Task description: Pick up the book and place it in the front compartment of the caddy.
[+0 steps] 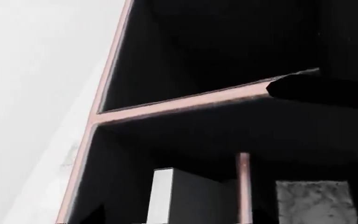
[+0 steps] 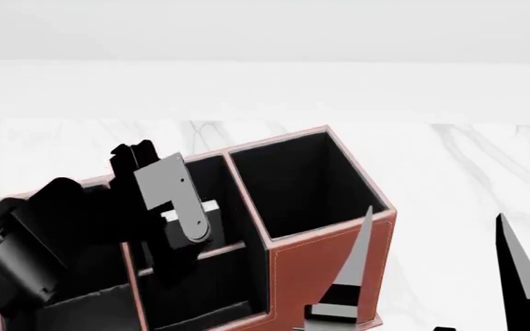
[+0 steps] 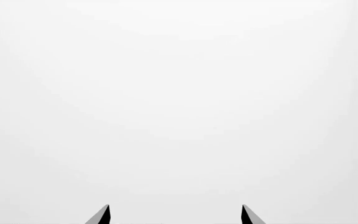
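The caddy (image 2: 325, 272) is a reddish-brown box with pale rims and black cells, standing on the marble table. My left gripper (image 2: 190, 219) hangs over its middle row of cells, left of the large right-hand cell, and is open over the book (image 2: 206, 207), of which only a white edge shows here. The left wrist view looks down into the caddy's dividers (image 1: 185, 103), with the black book and its white page edge (image 1: 163, 196) low in the frame. My right gripper (image 2: 435, 214) is open and empty, to the right of the caddy; its tips (image 3: 175, 213) face blank white.
The white marble table (image 2: 449, 158) stretches behind and to the right of the caddy. A pale wall runs along the back. My left arm's black links (image 2: 35, 241) cover the caddy's left cells.
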Motion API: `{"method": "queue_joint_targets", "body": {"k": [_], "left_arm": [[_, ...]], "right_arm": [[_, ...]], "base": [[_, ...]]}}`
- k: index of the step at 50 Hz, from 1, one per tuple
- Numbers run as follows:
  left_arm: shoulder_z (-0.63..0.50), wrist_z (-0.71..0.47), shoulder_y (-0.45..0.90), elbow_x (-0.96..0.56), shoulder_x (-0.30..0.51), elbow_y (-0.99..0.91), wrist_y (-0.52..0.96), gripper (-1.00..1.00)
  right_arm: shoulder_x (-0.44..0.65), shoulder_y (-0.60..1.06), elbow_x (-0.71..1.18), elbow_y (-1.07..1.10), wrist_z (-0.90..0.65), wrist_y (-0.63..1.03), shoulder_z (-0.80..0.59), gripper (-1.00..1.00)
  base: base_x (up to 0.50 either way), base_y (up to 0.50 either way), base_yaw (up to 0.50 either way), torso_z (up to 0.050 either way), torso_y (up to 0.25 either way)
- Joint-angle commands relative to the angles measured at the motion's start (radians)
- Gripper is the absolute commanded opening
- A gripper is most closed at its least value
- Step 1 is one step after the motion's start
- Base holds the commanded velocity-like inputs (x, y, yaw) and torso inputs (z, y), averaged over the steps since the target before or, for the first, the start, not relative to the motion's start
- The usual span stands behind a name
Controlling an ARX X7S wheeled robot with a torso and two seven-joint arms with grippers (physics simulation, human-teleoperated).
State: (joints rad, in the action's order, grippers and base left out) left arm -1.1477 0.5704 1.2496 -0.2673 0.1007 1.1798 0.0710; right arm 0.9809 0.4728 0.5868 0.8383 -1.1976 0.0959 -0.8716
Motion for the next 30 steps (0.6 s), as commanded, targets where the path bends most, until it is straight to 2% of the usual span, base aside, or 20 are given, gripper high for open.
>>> {"method": "queue_joint_targets", "body": {"k": [1, 4, 5, 8, 11, 17, 26, 30], "left_arm": [[0.135, -0.204, -0.030, -0.102, 0.153, -0.504, 0.169, 1.00], [0.156, -0.281, -0.065, -0.123, 0.213, -0.696, 0.230, 1.00], [0.184, -0.336, -0.098, -0.151, 0.253, -0.827, 0.260, 1.00], [0.199, -0.407, -0.135, -0.155, 0.292, -0.945, 0.283, 1.00], [0.258, -0.580, -0.194, -0.138, 0.334, -1.095, 0.292, 1.00], [0.295, -0.791, -0.304, -0.098, 0.427, -1.384, 0.343, 1.00], [0.379, -0.943, -0.469, -0.140, 0.500, -1.570, 0.293, 1.00], [0.382, -1.004, -0.531, -0.100, 0.543, -1.637, 0.273, 1.00]], "right_arm": [[-0.004, -0.005, -0.003, -0.012, 0.007, -0.006, 0.000, 1.00], [-0.006, -0.004, 0.000, -0.011, 0.007, -0.003, 0.001, 1.00], [-0.007, -0.006, 0.000, -0.010, 0.007, -0.007, 0.001, 1.00], [-0.004, -0.004, 0.002, 0.002, 0.002, 0.000, 0.003, 1.00], [0.001, -0.009, -0.002, 0.006, -0.001, -0.003, 0.005, 1.00], [0.000, -0.009, -0.004, 0.010, -0.004, 0.001, 0.005, 1.00], [0.004, -0.009, -0.003, 0.019, -0.005, 0.003, 0.009, 1.00], [0.005, -0.007, -0.002, 0.028, -0.008, 0.010, 0.010, 1.00]], "base": [[0.00, 0.00, 0.00, 0.000, 0.000], [0.00, 0.00, 0.00, 0.000, 0.000], [0.00, 0.00, 0.00, 0.000, 0.000], [0.00, 0.00, 0.00, 0.000, 0.000], [0.00, 0.00, 0.00, 0.000, 0.000], [0.00, 0.00, 0.00, 0.000, 0.000], [0.00, 0.00, 0.00, 0.000, 0.000], [0.00, 0.00, 0.00, 0.000, 0.000]]}}
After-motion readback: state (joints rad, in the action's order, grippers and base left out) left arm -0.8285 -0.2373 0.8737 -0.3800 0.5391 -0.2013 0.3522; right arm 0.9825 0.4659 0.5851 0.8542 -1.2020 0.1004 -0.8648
